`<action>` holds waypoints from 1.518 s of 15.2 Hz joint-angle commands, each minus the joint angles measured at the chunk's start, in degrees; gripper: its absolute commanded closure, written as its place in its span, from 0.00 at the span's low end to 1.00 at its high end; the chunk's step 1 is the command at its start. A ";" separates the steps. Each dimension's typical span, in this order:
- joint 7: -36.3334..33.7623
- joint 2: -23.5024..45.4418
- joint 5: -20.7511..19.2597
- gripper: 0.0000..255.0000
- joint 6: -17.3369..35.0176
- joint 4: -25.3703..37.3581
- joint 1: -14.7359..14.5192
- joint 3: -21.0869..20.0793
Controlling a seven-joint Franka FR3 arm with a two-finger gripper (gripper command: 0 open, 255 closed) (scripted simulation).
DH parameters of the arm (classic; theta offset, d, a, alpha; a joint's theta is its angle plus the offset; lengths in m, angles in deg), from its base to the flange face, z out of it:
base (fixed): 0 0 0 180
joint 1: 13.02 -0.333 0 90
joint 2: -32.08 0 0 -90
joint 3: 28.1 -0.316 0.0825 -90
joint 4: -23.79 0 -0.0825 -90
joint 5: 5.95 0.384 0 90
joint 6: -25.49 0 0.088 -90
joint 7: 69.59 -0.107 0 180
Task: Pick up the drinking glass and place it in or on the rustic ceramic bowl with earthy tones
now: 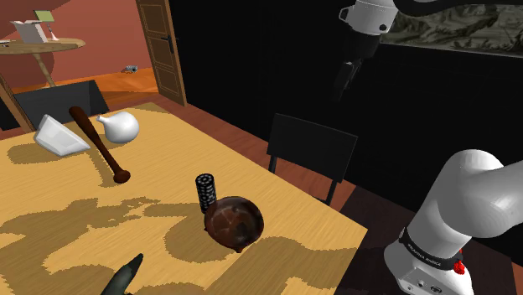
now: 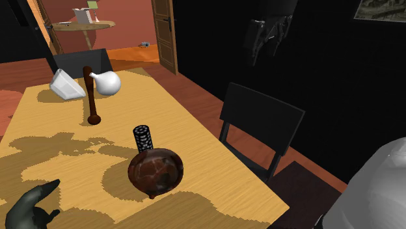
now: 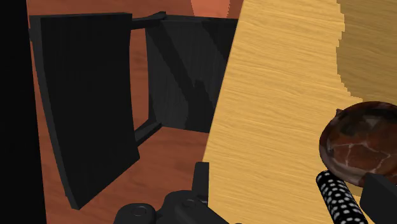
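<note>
The drinking glass point(image 1: 204, 191) point(image 2: 142, 138) is a dark cylinder dotted with white. It stands upright on the wooden table point(image 1: 168, 155), close behind the bowl. The bowl point(image 1: 233, 222) point(image 2: 155, 170) is round and dark brown with reddish marbling. My gripper point(image 1: 345, 80) point(image 2: 263, 39) hangs high above the floor beyond the table's edge, against the black area and far from both. In the wrist view the gripper point(image 3: 291, 191) is open with nothing between its fingers. The glass point(image 3: 337, 197) and bowl point(image 3: 359, 143) lie off to the side, by one finger point(image 3: 380, 191).
A black chair point(image 1: 312, 151) point(image 2: 260, 123) point(image 3: 89, 95) stands at the table's edge below the gripper. A brown club point(image 1: 96, 142), a white vase point(image 1: 117, 126) and a white dish point(image 1: 59, 134) lie at the far end. A dark object point(image 1: 126, 276) sits at the near edge.
</note>
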 commanded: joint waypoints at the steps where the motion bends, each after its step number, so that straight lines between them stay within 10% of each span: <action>1: 0.00 0.00 0.00 0.00 0.00 0.00 0.00 0.00; 23: -9.63 42.20 0.63 0.00 21.88 14.26 -4.90 -11.12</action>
